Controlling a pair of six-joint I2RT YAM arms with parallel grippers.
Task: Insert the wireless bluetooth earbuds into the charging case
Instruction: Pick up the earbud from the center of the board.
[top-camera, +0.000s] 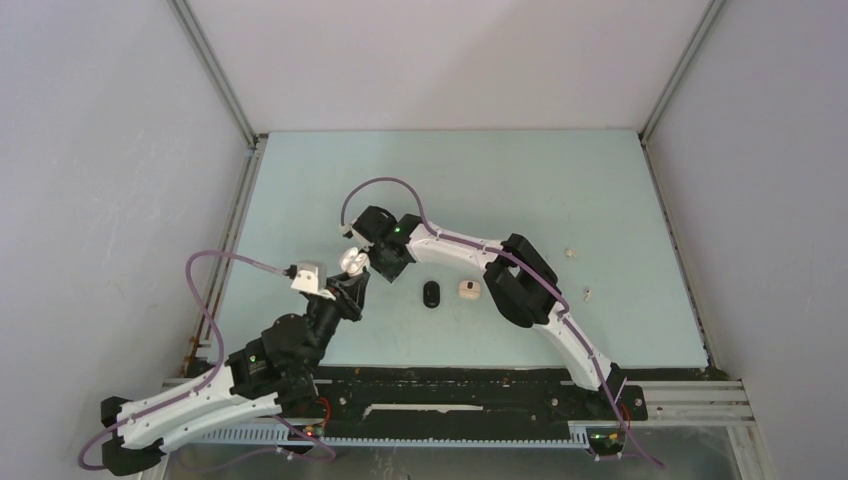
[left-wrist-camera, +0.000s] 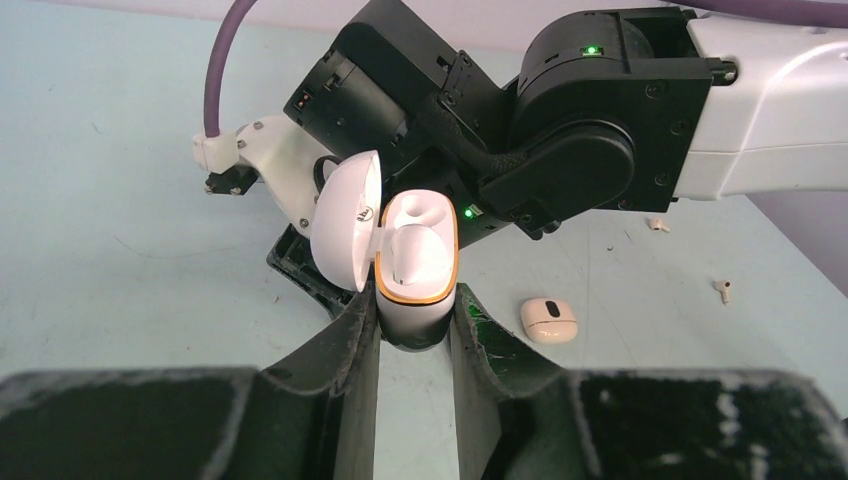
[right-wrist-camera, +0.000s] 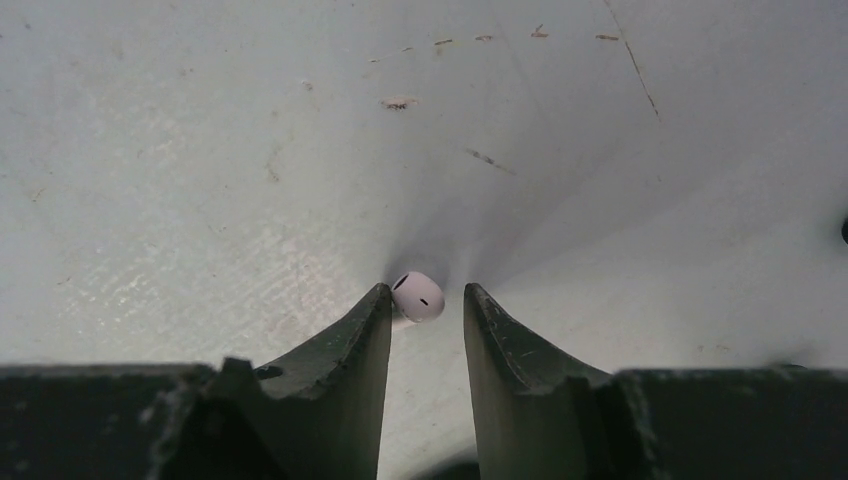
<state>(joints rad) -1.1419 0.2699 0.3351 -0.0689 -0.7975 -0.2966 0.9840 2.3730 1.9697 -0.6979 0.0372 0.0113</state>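
Left gripper (left-wrist-camera: 415, 330) clamped on the open charging case (left-wrist-camera: 415, 265), lid up; right gripper (right-wrist-camera: 427, 305), jaws slightly apart, brackets a white earbud (right-wrist-camera: 417, 297) on the table (right-wrist-camera: 200, 180). Centre the bud between the fingertips before you close, then grip it squarely.

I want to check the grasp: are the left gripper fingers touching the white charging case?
Touching. The left wrist view shows the white charging case, lid open, wedged between both fingers of the left gripper, with no gap on either side.

On the pale table (top-camera: 560, 180), the left tool (top-camera: 352, 268) holds an open white case (top-camera: 350, 259) beside the right tool (top-camera: 385, 268).
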